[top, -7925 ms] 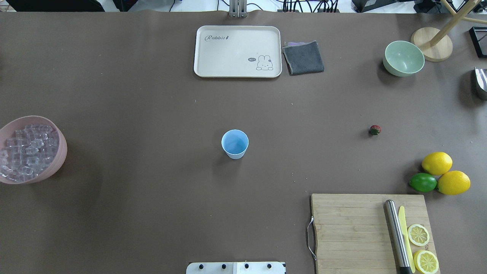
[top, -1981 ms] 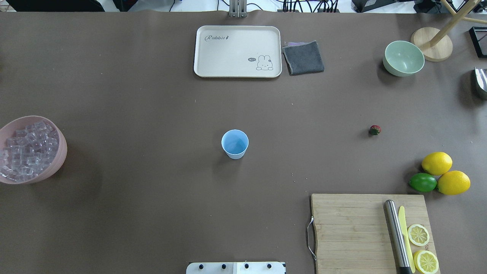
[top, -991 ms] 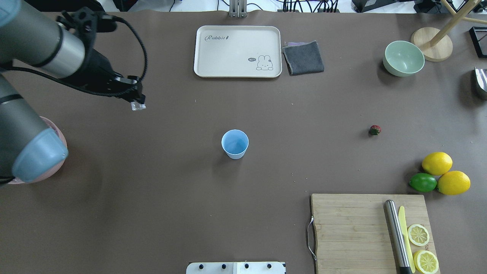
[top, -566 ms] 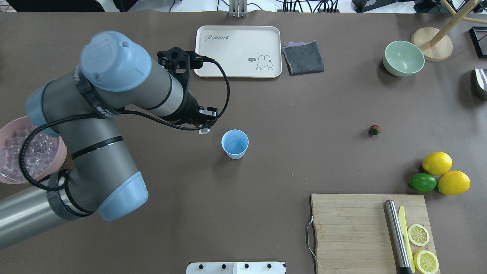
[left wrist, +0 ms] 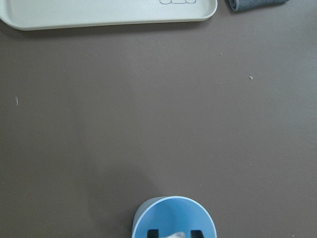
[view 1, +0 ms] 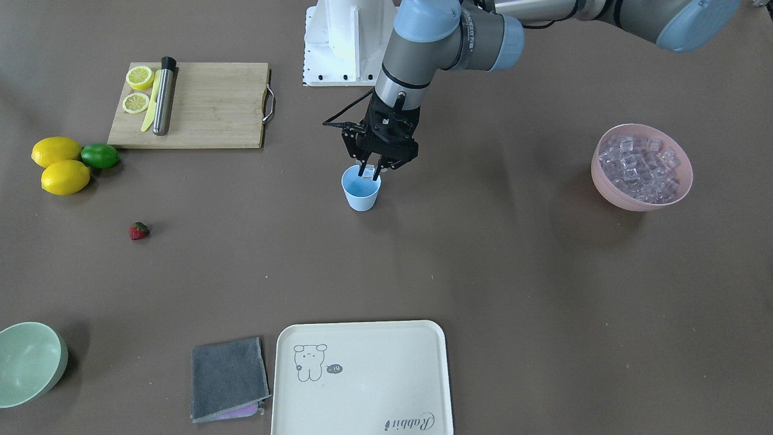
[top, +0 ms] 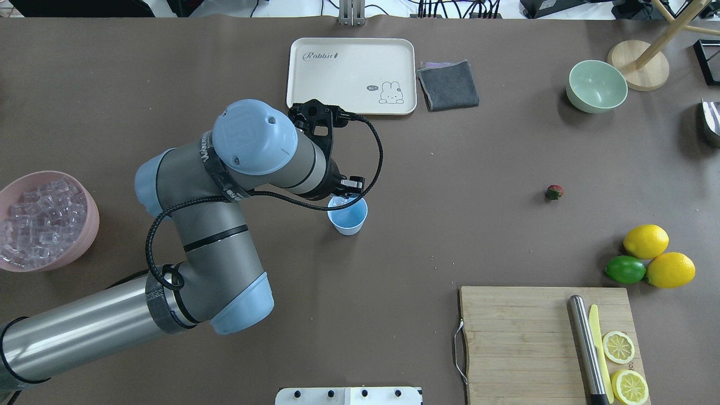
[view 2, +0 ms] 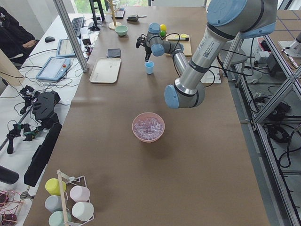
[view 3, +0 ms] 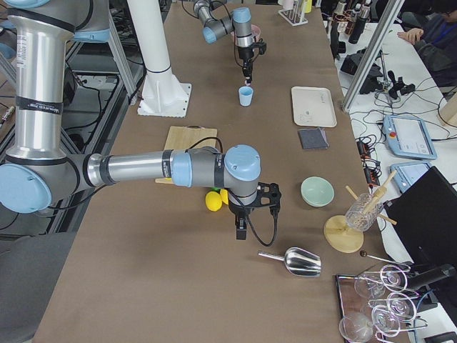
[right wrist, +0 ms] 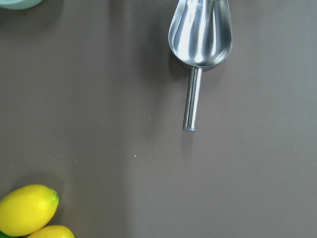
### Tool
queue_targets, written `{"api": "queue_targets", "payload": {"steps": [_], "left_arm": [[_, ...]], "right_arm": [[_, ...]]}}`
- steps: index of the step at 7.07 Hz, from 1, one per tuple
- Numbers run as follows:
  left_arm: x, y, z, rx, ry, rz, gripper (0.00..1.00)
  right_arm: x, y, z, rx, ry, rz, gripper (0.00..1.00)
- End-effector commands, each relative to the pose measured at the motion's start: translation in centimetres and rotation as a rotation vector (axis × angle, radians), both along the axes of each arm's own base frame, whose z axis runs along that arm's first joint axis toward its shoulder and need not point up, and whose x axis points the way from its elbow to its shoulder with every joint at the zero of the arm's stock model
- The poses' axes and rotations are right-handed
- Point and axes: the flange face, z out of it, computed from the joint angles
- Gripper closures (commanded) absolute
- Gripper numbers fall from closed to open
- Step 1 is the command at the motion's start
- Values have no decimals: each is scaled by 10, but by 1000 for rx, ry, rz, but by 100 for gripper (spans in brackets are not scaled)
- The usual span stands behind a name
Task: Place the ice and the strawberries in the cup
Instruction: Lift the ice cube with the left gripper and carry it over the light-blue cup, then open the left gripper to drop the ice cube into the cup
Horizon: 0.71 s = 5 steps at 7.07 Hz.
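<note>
My left jaws are clenched on one ice cube [left wrist: 174, 235], a pale block between the two dark fingertips [left wrist: 153, 233]. They hang right over the mouth of the cup [view 1: 361, 198], with the tips at about its rim.

The step in hand, as I judge it, is dropping the ice. The next move only needs the jaws to part while centred over the cup, so the cube falls inside and does not glance off the rim. The cup looks light, and a knock could tip it.

More ice [view 1: 639, 164] lies in the pink bowl [view 1: 641, 204], well apart on my left side. The strawberry [view 1: 139, 231] lies alone on the worktop [view 1: 483, 254], far off to my right, not yet fetched.

My left wrist points down at a slight tilt, with the forearm folded back at the elbow and the upper arm stretched in from my left. My right arm reaches out low near the lemons [view 3: 212, 201], its wrist looking down on a metal scoop [right wrist: 200, 34]. Whether my right jaws are parted or closed I cannot tell.
</note>
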Motion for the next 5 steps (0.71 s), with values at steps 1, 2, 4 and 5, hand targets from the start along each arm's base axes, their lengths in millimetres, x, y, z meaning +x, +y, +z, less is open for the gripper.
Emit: {"api": "queue_targets", "payload": {"steps": [1, 2, 4, 5], "left_arm": [[8, 3, 0, 2, -5, -3, 88], [11, 7, 0, -18, 2, -7, 45], [10, 10, -3, -38, 2, -3, 2], [-2, 8, -13, -36, 11, -14, 1]], "right_arm": [[0, 0, 0, 1, 0, -2, 0], [0, 1, 1, -1, 0, -2, 0], [0, 1, 3, -4, 0, -2, 0], [0, 1, 3, -4, 0, -2, 0]]}}
